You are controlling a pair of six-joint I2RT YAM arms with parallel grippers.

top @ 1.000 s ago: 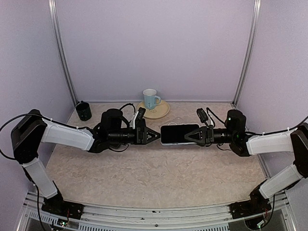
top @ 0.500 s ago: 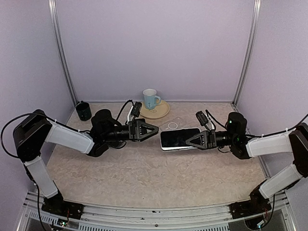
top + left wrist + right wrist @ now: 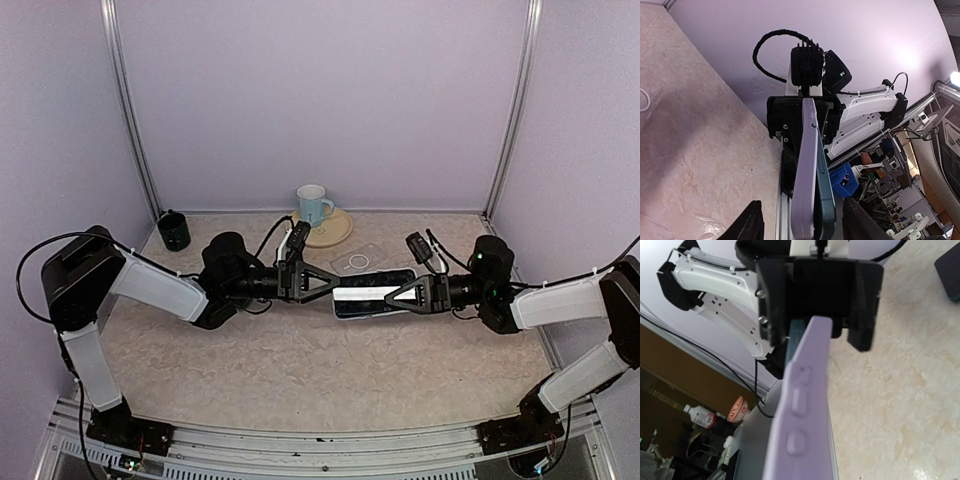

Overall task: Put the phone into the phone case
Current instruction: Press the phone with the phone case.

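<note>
The phone sits in a lilac phone case (image 3: 362, 295), held on edge above the table between the two arms. My right gripper (image 3: 392, 296) is shut on its right end. My left gripper (image 3: 325, 283) is open, its fingers (image 3: 752, 222) standing either side of the left end without touching it. In the left wrist view the lilac case (image 3: 806, 170) shows edge-on with the dark teal phone (image 3: 827, 200) lying against it. In the right wrist view the case edge (image 3: 802, 405) with its side buttons fills the middle and hides my right fingers.
A blue-white mug (image 3: 313, 205) stands on a yellow plate (image 3: 335, 235) at the back. A dark cup (image 3: 174, 230) stands at the back left. A clear flat piece (image 3: 357, 262) lies on the table behind the phone.
The phone has turned from flat to on edge. My left gripper pulled back, then moved right again up to the phone's left end.
</note>
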